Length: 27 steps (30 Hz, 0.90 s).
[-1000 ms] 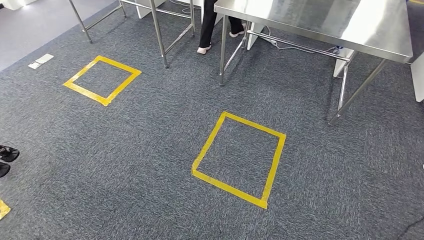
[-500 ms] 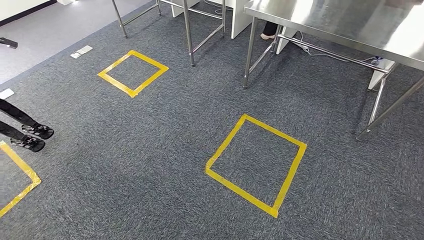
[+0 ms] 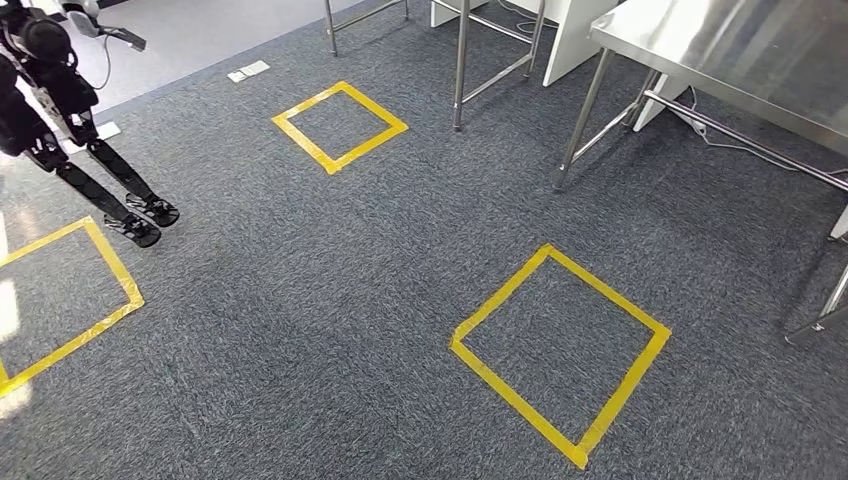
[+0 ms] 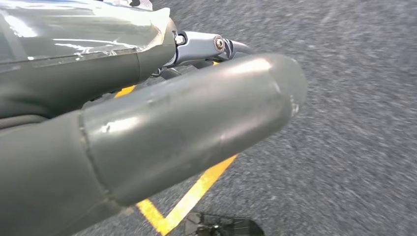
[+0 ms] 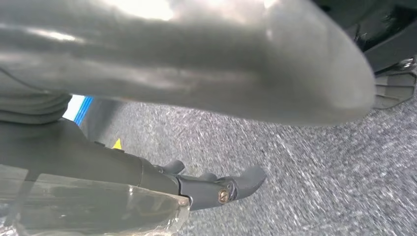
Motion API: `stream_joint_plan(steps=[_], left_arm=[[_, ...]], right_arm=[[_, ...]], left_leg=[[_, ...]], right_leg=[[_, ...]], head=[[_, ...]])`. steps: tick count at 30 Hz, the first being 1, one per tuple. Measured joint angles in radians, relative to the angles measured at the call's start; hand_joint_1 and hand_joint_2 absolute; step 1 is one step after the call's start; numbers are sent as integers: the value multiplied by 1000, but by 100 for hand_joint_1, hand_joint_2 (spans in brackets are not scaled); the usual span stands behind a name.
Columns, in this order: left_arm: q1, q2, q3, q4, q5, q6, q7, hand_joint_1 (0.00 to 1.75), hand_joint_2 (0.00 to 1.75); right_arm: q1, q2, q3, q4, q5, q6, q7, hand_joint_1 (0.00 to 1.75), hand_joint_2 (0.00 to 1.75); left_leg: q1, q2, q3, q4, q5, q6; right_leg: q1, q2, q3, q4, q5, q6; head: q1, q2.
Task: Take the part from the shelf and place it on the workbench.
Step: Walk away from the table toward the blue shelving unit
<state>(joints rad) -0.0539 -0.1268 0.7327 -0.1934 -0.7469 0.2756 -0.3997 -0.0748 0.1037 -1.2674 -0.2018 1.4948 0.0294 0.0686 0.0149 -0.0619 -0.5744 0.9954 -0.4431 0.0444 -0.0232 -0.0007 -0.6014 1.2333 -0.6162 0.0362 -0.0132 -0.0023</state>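
The steel workbench (image 3: 740, 50) stands at the far right of the head view, its top bare where I see it. No shelf or part shows. In the left wrist view my left hand (image 4: 196, 113) hangs over the grey carpet, its thick thumb and a dark finger (image 4: 231, 46) stretched out with nothing between them. In the right wrist view my right hand (image 5: 196, 98) hangs the same way, fingers (image 5: 246, 179) straight and holding nothing.
Yellow tape squares mark the carpet: one ahead to the right (image 3: 516, 403), one farther off (image 3: 302, 145), one at the left (image 3: 115, 258). Another black robot (image 3: 60, 90) stands at the far left. Bench legs (image 3: 578, 120) and a second steel frame (image 3: 460, 70) stand ahead.
The camera has turned left, so the whole scene has slid to the right. The other robot has come into view at the left. The person's legs behind the benches have dropped out.
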Motion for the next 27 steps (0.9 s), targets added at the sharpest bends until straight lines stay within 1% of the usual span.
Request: stream_joint_plan(steps=[1, 2, 3, 4, 5, 6, 7, 8, 9, 10, 11, 12, 13, 14, 19, 20, 21, 22, 23, 24, 25, 26, 27], left_arm=[[1, -1, 0, 0, 1, 3, 2, 0, 0], [1, -2, 0, 0, 1, 5, 2, 0, 0], [0, -3, 0, 0, 2, 7, 3, 0, 0], [-1, -3, 1, 0, 2, 9, 4, 0, 0], [0, -3, 1, 0, 2, 10, 5, 0, 0], [2, -4, 1, 0, 2, 10, 6, 0, 0], [4, -4, 2, 0, 2, 11, 7, 0, 0], [6, -4, 3, 0, 2, 11, 8, 0, 0], [5, -5, 4, 0, 2, 11, 9, 0, 0], [3, -5, 6, 0, 2, 11, 10, 0, 0], [1, -6, 7, 0, 2, 11, 10, 0, 0], [-1, -6, 7, 0, 2, 11, 10, 0, 0], [-2, -6, 8, 0, 2, 11, 10, 0, 0], [-2, -6, 8, 0, 2, 11, 10, 0, 0], [-1, -6, 8, 0, 2, 11, 10, 0, 0], [0, -6, 8, 0, 2, 11, 10, 0, 0], [1, -6, 9, 0, 2, 11, 10, 0, 0], [2, -6, 9, 0, 2, 12, 10, 0, 0], [1, -6, 10, 0, 2, 13, 10, 0, 0], [0, -7, 12, 0, 1, 15, 10, 0, 0], [-2, -7, 13, 0, 1, 17, 11, 0, 0], [-4, -7, 15, 0, 1, 19, 12, 0, 0], [-5, -7, 15, 0, 0, 20, 12, 0, 0]], right_arm=[[0, -1, 1, 0, 2, 0, -1, 0, 0], [0, -1, 2, 0, 3, 0, -2, 0, 0], [0, -1, 3, 0, 5, 1, -2, 0, 0], [0, -1, 4, 0, 6, 1, -3, 0, 0], [0, 0, 4, 0, 7, 2, -4, 0, 0], [-1, -1, 5, 0, 8, 2, -5, 0, 0], [-2, -1, 7, 0, 8, 2, -6, 0, 0], [-3, -1, 8, 0, 8, 2, -6, 0, 0], [-3, -1, 9, 0, 9, 2, -7, 0, 0], [-2, 0, 10, 0, 9, 2, -8, 0, 0], [0, 0, 11, 0, 10, 2, -9, 0, 0], [1, 0, 11, 0, 11, 2, -10, 0, 0], [3, -1, 11, 0, 11, 2, -10, 0, 0], [3, -1, 11, 0, 12, 2, -10, 0, 0], [3, -1, 12, 0, 12, 2, -11, 0, 0], [3, -1, 12, 0, 12, 2, -11, 0, 0], [3, -1, 13, 0, 13, 2, -12, 0, 0], [2, -1, 15, 0, 14, 2, -13, 0, 0], [0, -1, 18, 0, 15, 2, -14, 0, 0], [-2, -1, 22, 0, 17, 3, -15, 0, 0], [-4, -1, 25, 0, 20, 3, -15, 0, 0], [-5, 0, 27, 0, 22, 3, -16, 0, 0], [-4, 0, 28, 1, 25, 3, -16, 0, 0]], left_leg=[[2, -15, -1, 2, 1, -5], [3, -28, -4, 8, 0, -12], [3, -40, -8, 13, -1, -20], [2, -52, -12, 16, 0, -28], [2, -61, -16, 18, 1, -36], [5, -72, -18, 15, 4, -42], [8, -70, -21, 18, 4, -46], [9, -52, -28, 31, -5, -49], [9, -25, -44, 63, -25, -51], [8, 8, -69, 117, -55, -52], [6, 33, -101, 185, -89, -53], [6, 45, -130, 245, -117, -54], [6, 49, -151, 287, -134, -55], [6, 51, -161, 309, -141, -55], [6, 51, -166, 319, -143, -55], [6, 53, -168, 324, -141, -54], [6, 54, -167, 322, -134, -53], [5, 64, -138, 270, -105, -48], [0, 83, -99, 198, -75, -40], [-4, 91, -56, 116, -42, -26], [-7, 96, -18, 40, -13, -11], [-10, 90, -7, 13, -5, 0], [-8, 68, -6, 4, 2, 8]], right_leg=[[-7, 13, 33, -70, 31, 14], [-12, 35, 64, -140, 57, 23], [-15, 54, 86, -191, 75, 25], [-14, 67, 97, -220, 83, 21], [-10, 68, 98, -225, 84, 12], [-8, 58, 99, -224, 86, 2], [-8, 46, 103, -225, 89, -6], [-9, 35, 106, -227, 92, -14], [-10, 23, 108, -228, 95, -22], [-7, 10, 108, -229, 96, -28], [-2, -5, 108, -228, 95, -33], [2, -18, 108, -228, 93, -36], [5, -27, 108, -228, 92, -38], [7, -32, 107, -228, 92, -39], [8, -35, 107, -228, 92, -39], [8, -39, 107, -228, 91, -40], [10, -45, 106, -228, 90, -41], [11, -58, 107, -228, 87, -43], [15, -77, 110, -228, 82, -41], [18, -79, 113, -221, 71, -35], [21, -71, 109, -199, 53, -30], [21, -52, 93, -159, 30, -26], [19, -26, 64, -96, 1, -24]], head=[[0, 0], [1, 0], [2, 0], [2, 0], [1, 0], [0, 0], [-1, 0], [-3, 0], [-6, 0], [-8, 0], [-10, 0], [-11, 0], [-11, 0], [-11, 0], [-11, 0], [-11, 0], [-11, 0], [-11, 0], [-10, 0], [-9, 0], [-9, 0], [-8, 0], [-7, 0]])
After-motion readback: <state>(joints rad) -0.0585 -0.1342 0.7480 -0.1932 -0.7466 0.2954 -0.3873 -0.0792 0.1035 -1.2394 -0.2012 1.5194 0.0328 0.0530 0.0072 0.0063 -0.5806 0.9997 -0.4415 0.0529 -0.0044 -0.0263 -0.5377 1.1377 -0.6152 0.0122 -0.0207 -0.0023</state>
